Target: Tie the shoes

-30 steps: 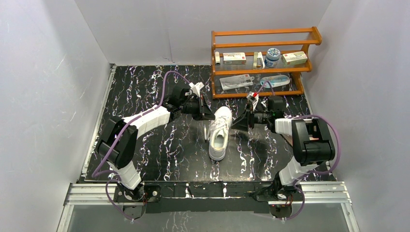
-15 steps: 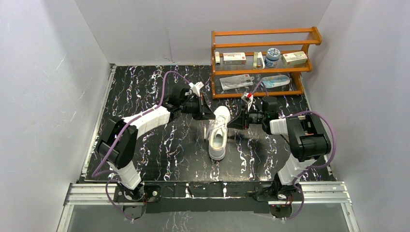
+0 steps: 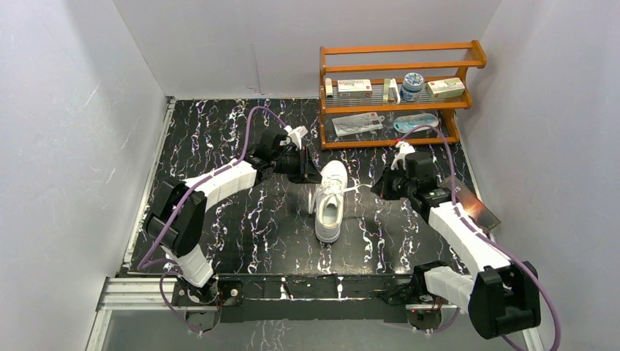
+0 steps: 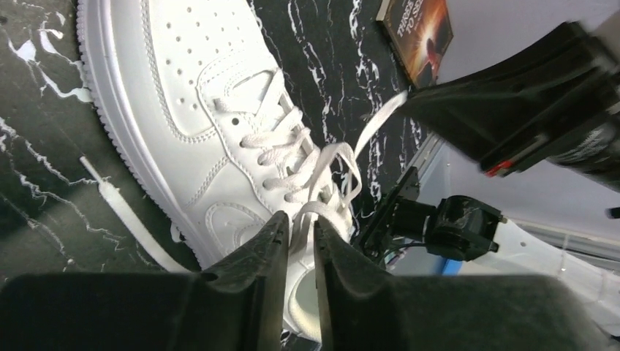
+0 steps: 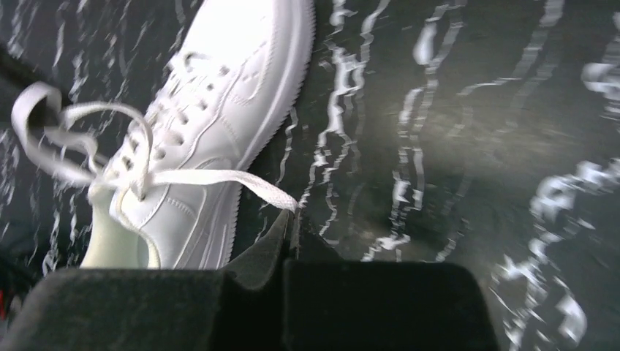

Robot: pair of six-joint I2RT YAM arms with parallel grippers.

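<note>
Top: we note the sneaker mid-way across the black marbled tabletop, white walls around it, a wooden shelf at far right.
Left wrist: left gripper slightly open around a lace loop.
Right wrist: right gripper pinching the lace end; tabletop blurred.

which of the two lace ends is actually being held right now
The lace end stretched sideways off the shoe, pinched in the right gripper. The other end lies slack on the table beside the sole.
</note>
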